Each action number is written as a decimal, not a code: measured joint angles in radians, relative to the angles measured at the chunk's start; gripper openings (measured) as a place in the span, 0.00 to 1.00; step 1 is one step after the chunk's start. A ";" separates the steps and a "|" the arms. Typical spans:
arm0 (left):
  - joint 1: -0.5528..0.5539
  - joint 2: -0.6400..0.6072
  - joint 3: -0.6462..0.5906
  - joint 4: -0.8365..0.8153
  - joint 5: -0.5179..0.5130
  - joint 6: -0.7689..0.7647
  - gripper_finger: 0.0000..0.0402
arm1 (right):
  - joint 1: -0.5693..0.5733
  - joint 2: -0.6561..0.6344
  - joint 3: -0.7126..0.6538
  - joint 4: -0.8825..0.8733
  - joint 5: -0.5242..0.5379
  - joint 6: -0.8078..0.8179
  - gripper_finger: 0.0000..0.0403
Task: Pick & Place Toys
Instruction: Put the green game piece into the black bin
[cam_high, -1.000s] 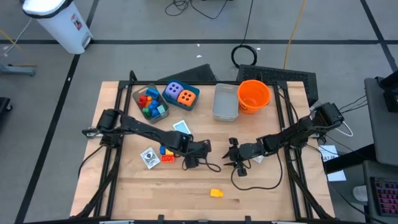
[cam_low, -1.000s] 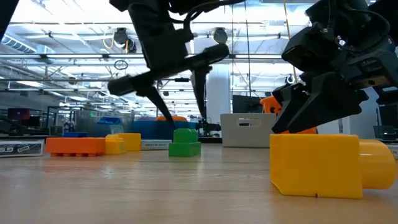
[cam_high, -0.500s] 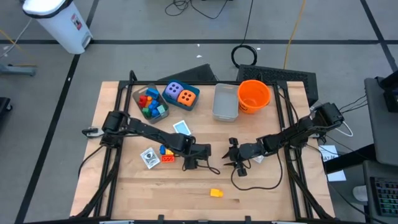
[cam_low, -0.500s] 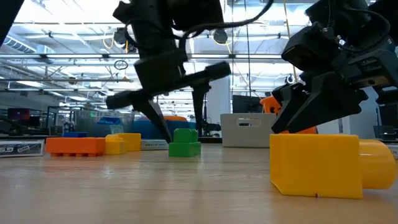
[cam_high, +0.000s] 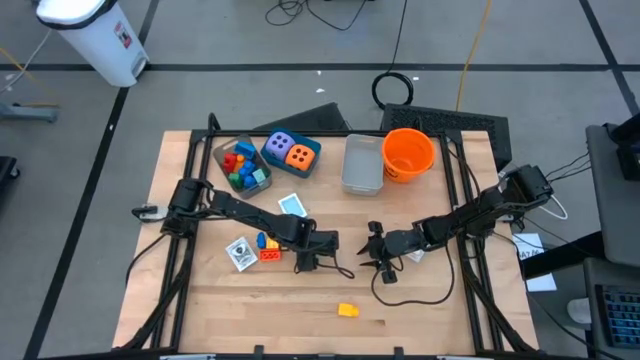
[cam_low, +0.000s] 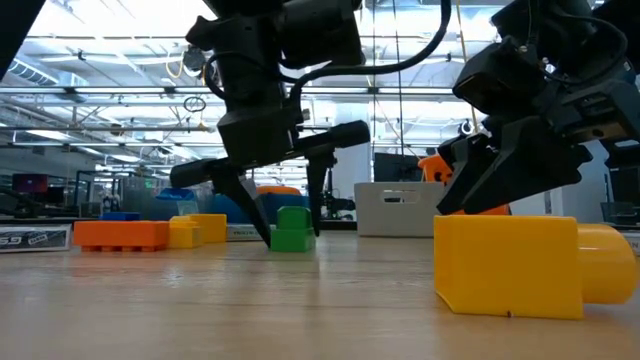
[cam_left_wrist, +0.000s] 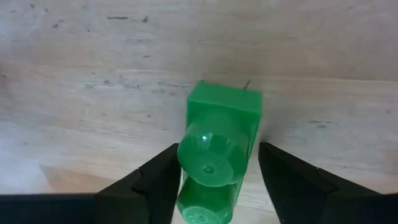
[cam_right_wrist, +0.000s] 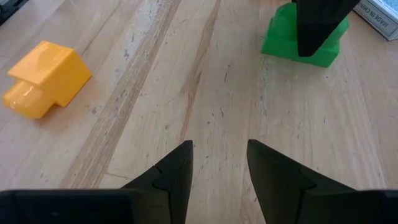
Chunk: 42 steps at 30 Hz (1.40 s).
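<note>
Green brick (cam_left_wrist: 219, 140) between open left end effector (cam_left_wrist: 214, 177) fingers — yellow brick (cam_right_wrist: 45, 77) apart

Orange bucket (cam_high: 408, 152) beside grey tray (cam_high: 363, 165) (white bin (cam_high: 95, 35) off-table)

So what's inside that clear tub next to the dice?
The clear tub holds red, blue and green bricks piled together. Anything beneath the top layer is covered.

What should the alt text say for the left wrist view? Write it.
A green toy brick with round studs lies on the wooden table, between the open fingers of the left end effector, which straddle it without visibly touching its sides.
</note>
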 joint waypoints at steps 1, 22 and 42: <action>0.000 0.000 0.000 -0.003 0.000 -0.001 0.51 | 0.000 0.000 0.000 0.000 0.000 0.000 0.36; 0.060 -0.086 -0.003 -0.053 -0.072 -0.232 0.36 | 0.000 0.000 0.000 -0.001 0.000 0.000 0.36; 0.403 -0.529 -0.002 -0.442 -0.069 -0.855 0.38 | 0.000 0.000 0.000 -0.001 0.000 0.008 0.36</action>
